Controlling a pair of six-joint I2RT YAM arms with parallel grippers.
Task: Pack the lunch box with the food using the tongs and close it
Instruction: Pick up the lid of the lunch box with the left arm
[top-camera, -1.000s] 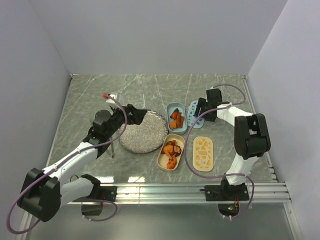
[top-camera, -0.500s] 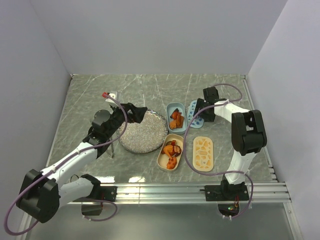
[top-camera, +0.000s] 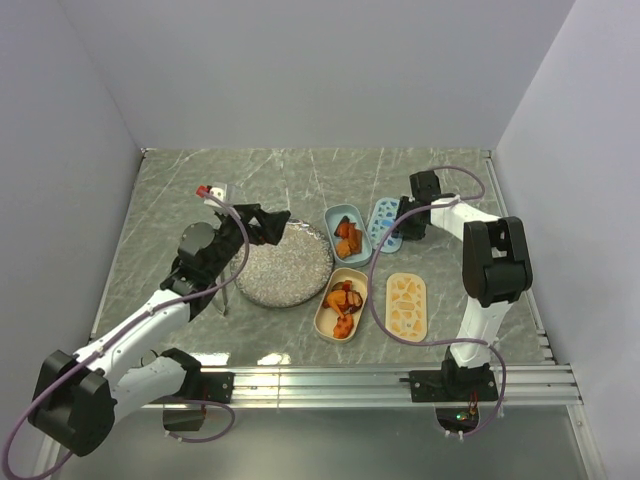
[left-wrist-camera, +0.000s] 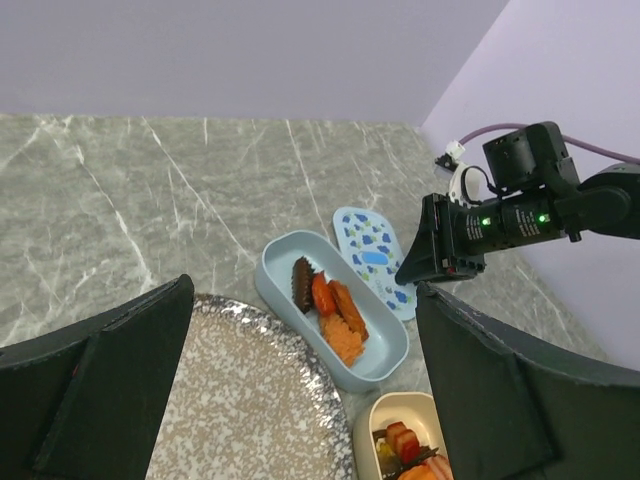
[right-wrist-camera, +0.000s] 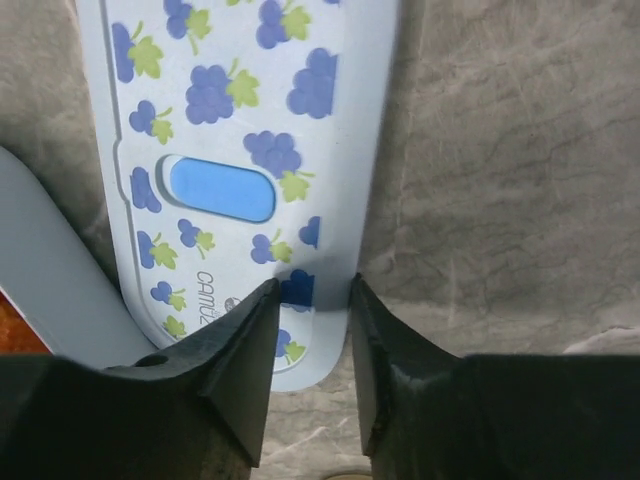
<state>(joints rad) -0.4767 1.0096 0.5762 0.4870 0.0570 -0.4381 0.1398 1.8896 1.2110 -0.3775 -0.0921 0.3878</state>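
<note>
Only the right wrist view reads "CAMU" (rest hidden) on the grape-print lid (right-wrist-camera: 230, 150), whose rim sits between the narrow-set, unclosed fingers of the right gripper (right-wrist-camera: 312, 286); the left gripper (left-wrist-camera: 302, 300) gapes wide.

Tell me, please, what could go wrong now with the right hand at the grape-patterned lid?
1. The right hand straddles only the end of the lid, at its rim near one corner. With so little held, the lid may slip out or swing down when lifted.
2. The lid lies right beside the blue tub. A sideways pull could push the tub and shake the food inside.
</note>
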